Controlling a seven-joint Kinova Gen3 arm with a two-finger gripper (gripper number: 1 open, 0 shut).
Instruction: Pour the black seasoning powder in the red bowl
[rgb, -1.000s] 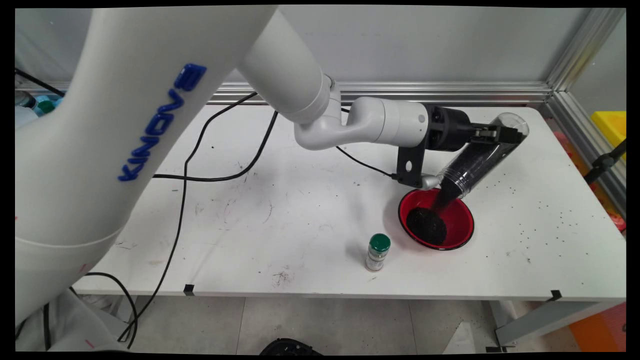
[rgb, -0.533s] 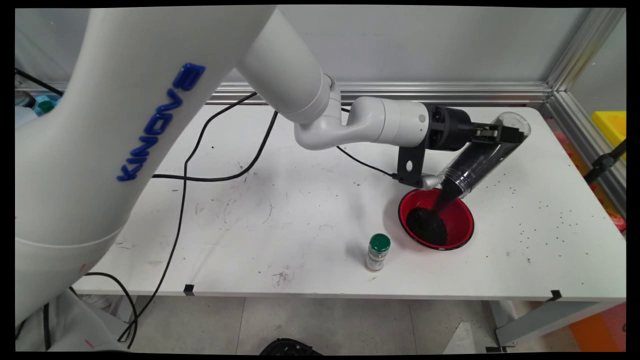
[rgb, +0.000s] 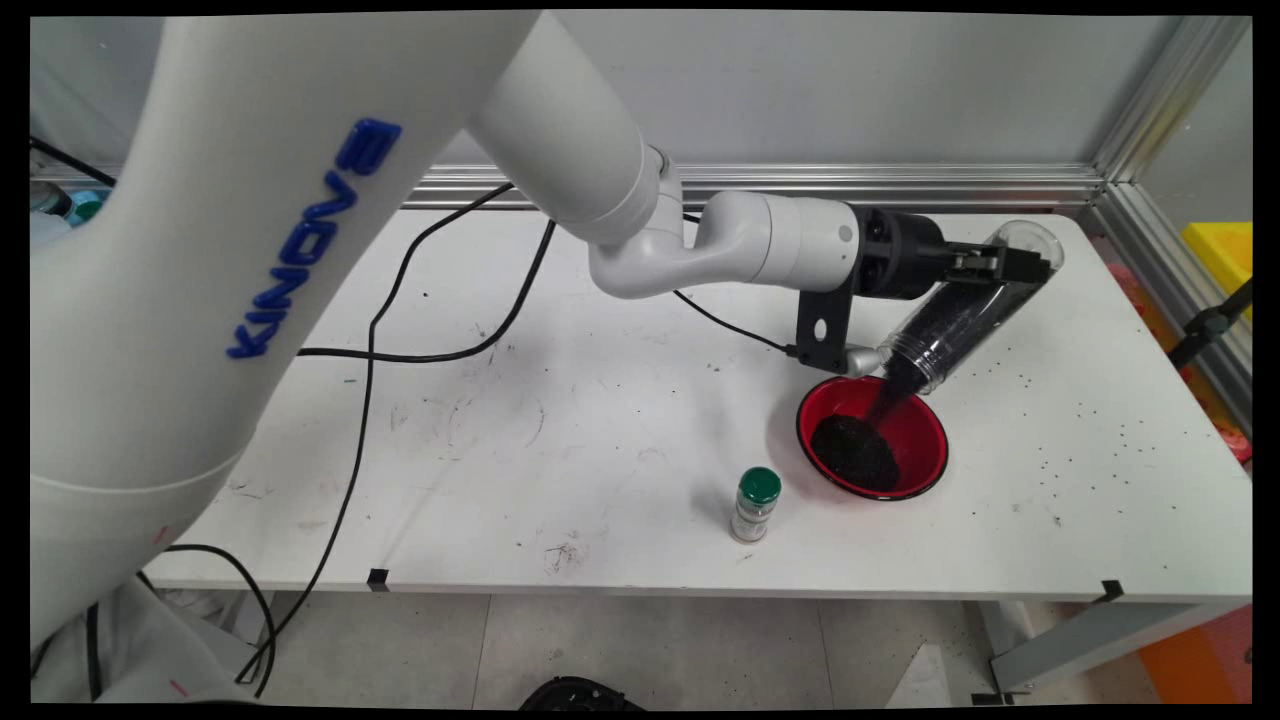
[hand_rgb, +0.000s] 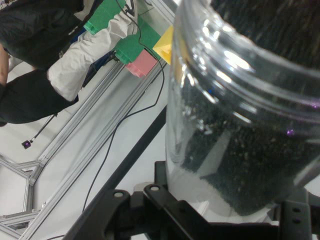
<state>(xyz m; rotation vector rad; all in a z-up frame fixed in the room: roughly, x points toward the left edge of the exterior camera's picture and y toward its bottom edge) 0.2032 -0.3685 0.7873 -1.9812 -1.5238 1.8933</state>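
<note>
Cables: black cables (rgb: 420, 300) are trailing across the left of the white table (rgb: 600, 420).
Bottle: a small green-capped bottle (rgb: 755, 504) is standing upright near the front edge, just left of the bowl.
Bowl: a red bowl (rgb: 872, 437) is sitting on the table, holding a pile of black grains (rgb: 852, 452).
Gripper: the gripper (rgb: 1005, 266) is clamping a clear jar (rgb: 962, 310) near its base.
Jar: it is tilting mouth-down over the bowl, and dark grains are streaming from it.
Scatter: loose specks (rgb: 1110, 420) are lying on the table's right side.
</note>
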